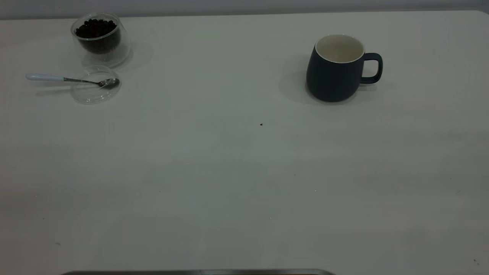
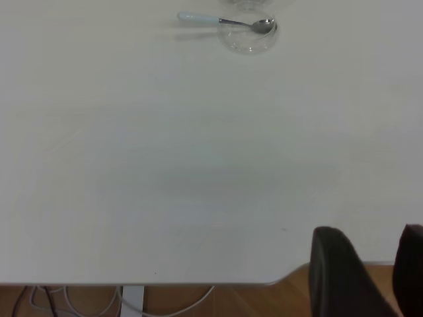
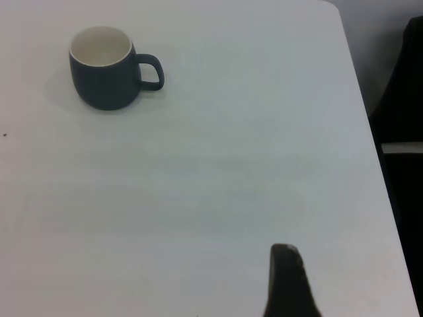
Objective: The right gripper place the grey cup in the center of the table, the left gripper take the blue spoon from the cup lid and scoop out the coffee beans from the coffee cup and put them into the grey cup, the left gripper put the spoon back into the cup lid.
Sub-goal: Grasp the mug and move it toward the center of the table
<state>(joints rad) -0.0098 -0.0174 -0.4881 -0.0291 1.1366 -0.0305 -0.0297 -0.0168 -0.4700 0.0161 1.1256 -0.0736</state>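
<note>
The grey cup (image 1: 334,72) stands upright at the far right of the table (image 1: 229,172), handle pointing right, its cream inside empty; the right wrist view shows this cup (image 3: 106,72) far from my right gripper (image 3: 285,271). At the far left, the clear coffee cup (image 1: 100,38) holds dark coffee beans (image 1: 95,27). Just in front of it lies the cup lid (image 1: 95,91) with the blue spoon (image 1: 68,79) resting across it, bowl in the lid. My left gripper (image 2: 370,238) hangs open and empty over the table's near edge, far from the spoon (image 2: 225,21) and lid (image 2: 248,39).
A tiny dark speck (image 1: 261,124) marks the table's middle. A metal strip (image 1: 198,272) runs along the exterior view's bottom edge. Wood floor and cables (image 2: 165,300) show below the table edge. A dark object (image 3: 403,99) stands beyond the table's right side.
</note>
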